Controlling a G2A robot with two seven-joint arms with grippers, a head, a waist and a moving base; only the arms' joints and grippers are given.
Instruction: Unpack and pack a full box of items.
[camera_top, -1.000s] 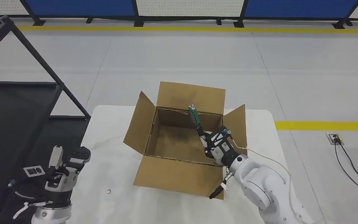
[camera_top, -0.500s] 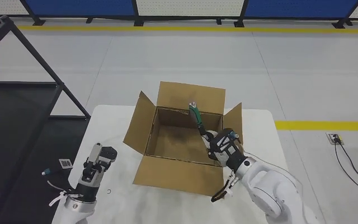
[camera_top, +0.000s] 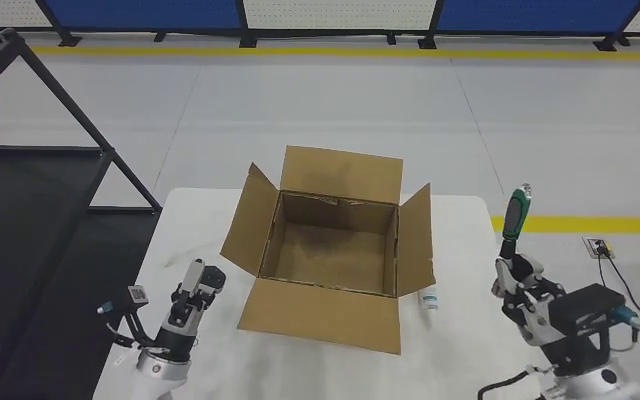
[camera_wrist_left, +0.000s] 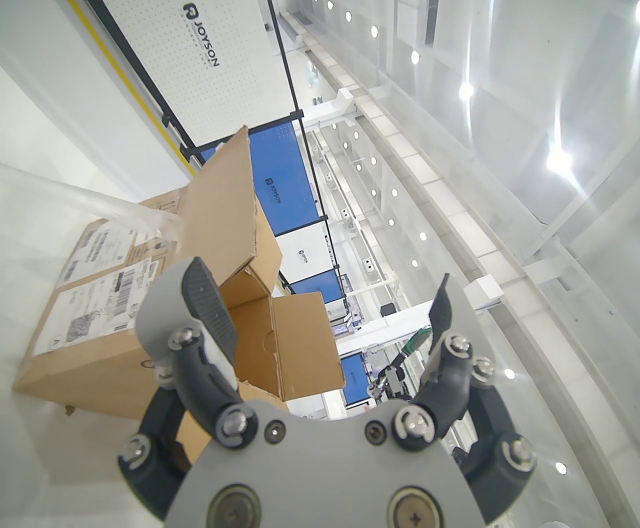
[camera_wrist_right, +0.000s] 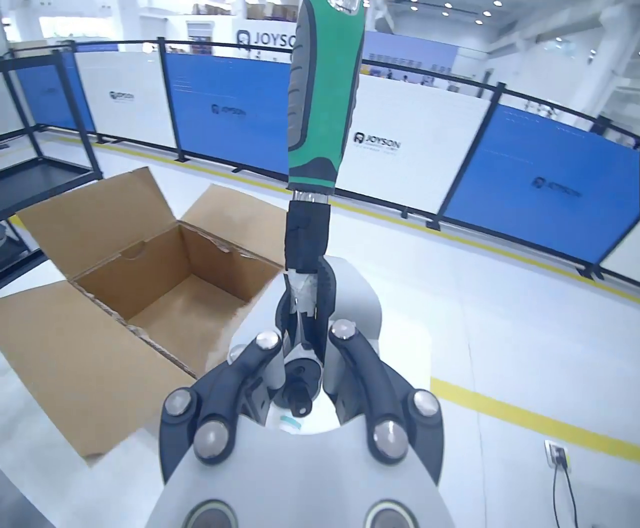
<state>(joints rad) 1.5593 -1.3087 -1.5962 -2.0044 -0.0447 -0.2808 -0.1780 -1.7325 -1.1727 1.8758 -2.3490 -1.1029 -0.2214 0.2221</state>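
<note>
Well off the box's right side, the right gripper (camera_wrist_right: 305, 295) has its fingers clamped on the black-wrapped shaft of the green-handled tool (camera_wrist_right: 322, 100). The tool's long axis stands upright, handle topmost. The box (camera_top: 330, 315) sits with its flaps spread, and the tool, lifted out of it and carried rightward, is likely to be set down on the table to its right. Off the box's front-left corner, the left gripper (camera_wrist_left: 320, 287) gapes wide, holding nothing, and is the farther one from the tool.
</note>
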